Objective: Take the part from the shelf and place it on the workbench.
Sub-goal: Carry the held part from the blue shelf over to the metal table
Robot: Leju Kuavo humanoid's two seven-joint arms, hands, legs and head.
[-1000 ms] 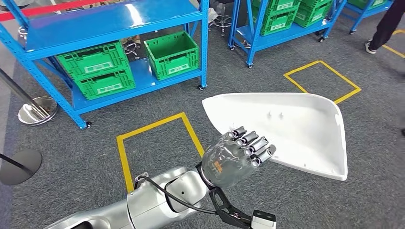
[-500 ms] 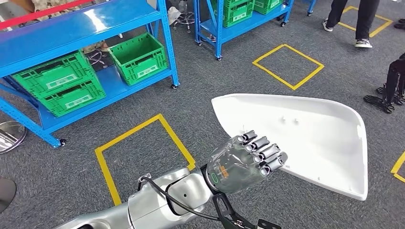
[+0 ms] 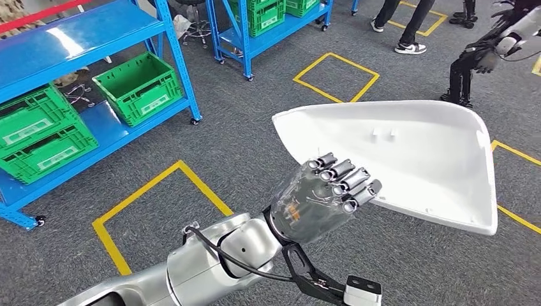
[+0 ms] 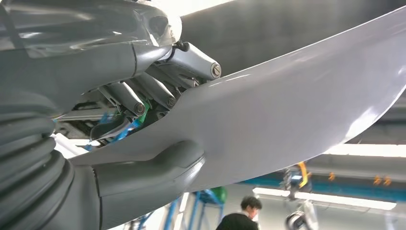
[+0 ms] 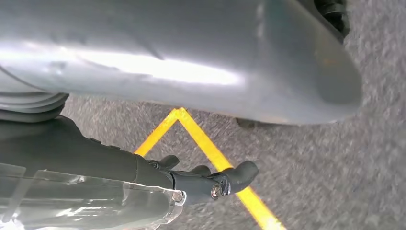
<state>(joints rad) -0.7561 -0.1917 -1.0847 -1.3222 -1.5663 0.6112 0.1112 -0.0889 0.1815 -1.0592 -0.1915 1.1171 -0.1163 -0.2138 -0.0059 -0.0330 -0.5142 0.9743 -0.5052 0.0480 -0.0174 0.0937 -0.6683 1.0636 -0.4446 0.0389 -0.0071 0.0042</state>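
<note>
1. Left robot hand (image 3: pixel 322 201) grips the near edge of the white part (image 3: pixel 408 159), its fingers (image 3: pixel 344 182) curled over the rim onto the concave inner face.
2. From the left wrist, the thumb (image 4: pixel 158 165) presses against the part's (image 4: pixel 297 110) smooth outer face and the fingers (image 4: pixel 143 96) hook over the rim from the other side.
3. Part: a large curved shell, held up off the floor (image 3: pixel 255 146), hollow side up, pointed end at the left, broad end at the right.
4. Right robot hand (image 5: pixel 210 182) hangs over grey carpet with its dark fingers (image 5: pixel 239 175) curled in and nothing in them; a yellow tape line (image 5: pixel 210 148) runs on the floor behind it.
5. A yellow tape square (image 3: pixel 159 210) lies on the floor left of the left robot hand, partly behind the silver arm (image 3: pixel 217 261).
6. Another tape square (image 3: pixel 336 76) lies beyond the part.
7. A blue shelf (image 3: pixel 83 38) stands far left of the part, with green crates (image 3: pixel 137 86) on its lower level.
8. A second blue shelf (image 3: pixel 268 32) with green crates stands beyond the part, to its left.
9. A person's legs (image 3: pixel 402 25) stand beyond the part near the far tape square.
10. Another robot's arm (image 3: pixel 504 41) shows beyond the part's right end.
</note>
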